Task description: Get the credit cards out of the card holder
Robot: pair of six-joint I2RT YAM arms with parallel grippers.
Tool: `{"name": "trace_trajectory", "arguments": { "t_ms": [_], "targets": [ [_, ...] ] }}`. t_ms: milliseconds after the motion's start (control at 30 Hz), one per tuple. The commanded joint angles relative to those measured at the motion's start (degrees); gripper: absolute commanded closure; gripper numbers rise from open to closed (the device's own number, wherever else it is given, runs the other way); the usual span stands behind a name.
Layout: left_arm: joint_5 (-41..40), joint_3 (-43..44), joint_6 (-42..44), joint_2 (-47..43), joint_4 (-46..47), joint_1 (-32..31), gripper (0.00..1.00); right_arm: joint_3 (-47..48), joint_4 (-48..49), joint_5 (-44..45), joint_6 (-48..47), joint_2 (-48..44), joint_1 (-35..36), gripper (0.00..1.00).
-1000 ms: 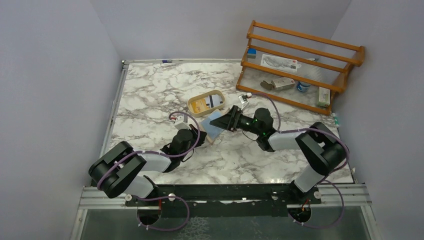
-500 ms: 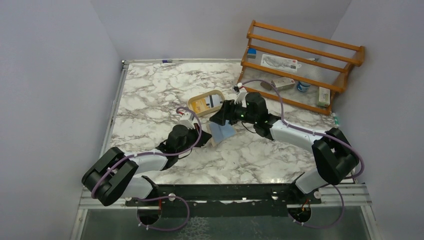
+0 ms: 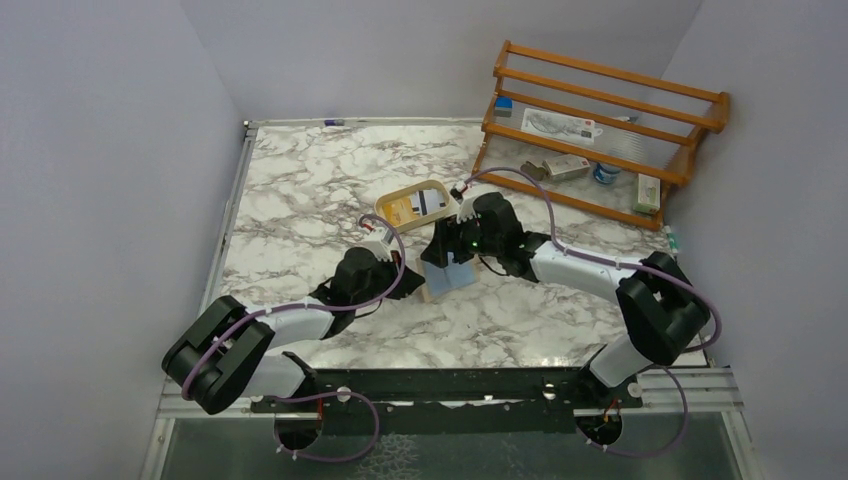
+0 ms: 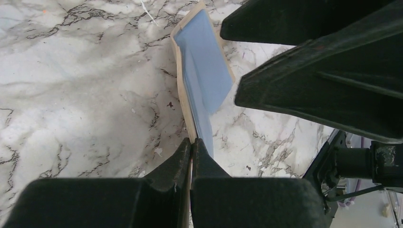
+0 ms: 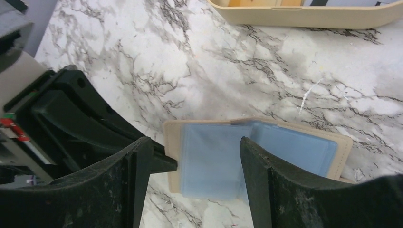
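left fingers clamped on edge of tan leather bifold card holder, clearest in left wrist view. right wrist view: holder open on marble bench, pale-blue lining inside, right fingers spread over it.

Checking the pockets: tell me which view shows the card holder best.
Right wrist: the card holder lies open, blue inside facing the camera, framed by the right hand. Left wrist sees it nearly edge-on, pinched by the left hand. Top view shows it small, partly under the right hand.
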Motion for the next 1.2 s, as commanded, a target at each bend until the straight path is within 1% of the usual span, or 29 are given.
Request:
{"name": "trace_trajectory", "arguments": {
  "t_ms": [0, 300, 667, 800, 1033, 1167],
  "targets": [
    [2.86, 1.73, 1.64, -1.11, 0.18, 0.32, 1.0, 1.42, -2.61, 2.95, -2.63, 2.01, 0.77, 0.28],
    [3.85, 1.95, 2.18, -0.72, 0.01, 0.49, 1.0, 1.85, -1.97, 2.79, -3.22, 6.32, 1.19, 0.28],
    [4.09, 1.6, 2.62, -0.95, -0.24, 1.21, 1.0, 1.77, -3.91, 5.72, -4.84, 8.78, 1.44, 0.27],
    [4.36, 1.22, 2.8, -1.32, -0.39, 1.62, 1.0, 0.9, -4.2, 6.73, -4.78, 9.39, 1.42, 0.25],
    [4.56, 0.31, 2.89, -2.73, -1.06, 2.41, 1.0, -0.66, -4.19, 7.72, -4.87, 9.73, 1.09, 0.16],
    [4.91, -0.02, 2.93, -3.7, -1.43, 2.8, 1.0, -0.45, -5.28, 8.7, -5.17, 11.05, 0.8, 0.15]
  ]
}}
